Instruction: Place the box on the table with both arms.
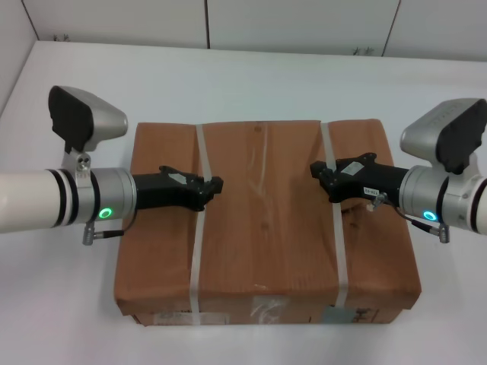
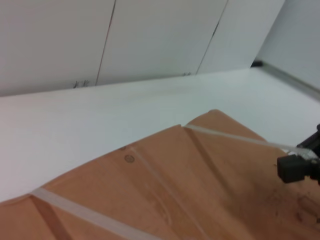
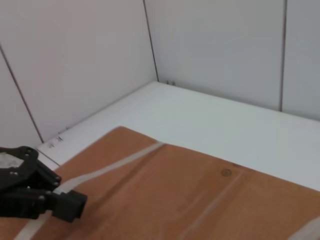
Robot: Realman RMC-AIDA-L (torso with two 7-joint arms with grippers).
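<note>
The brown cardboard box (image 1: 266, 228) with two white straps fills the middle of the head view, its labelled side facing me at the near edge. It lies level over the white table (image 1: 228, 84). My left gripper (image 1: 218, 184) is shut and lies across the left strap (image 1: 199, 228) on the box top. My right gripper (image 1: 314, 169) is shut and lies at the right strap (image 1: 337, 243). I cannot tell whether either gripper holds its strap. The left wrist view shows the box top (image 2: 200, 190) and the right gripper (image 2: 295, 167). The right wrist view shows the box top (image 3: 175, 190) and the left gripper (image 3: 70, 207).
The white table (image 2: 100, 120) reaches beyond the box to white wall panels (image 1: 304, 19) at the back. A wall also runs along its far left edge (image 3: 75, 75). Both wrist camera housings stand above the box's left and right sides.
</note>
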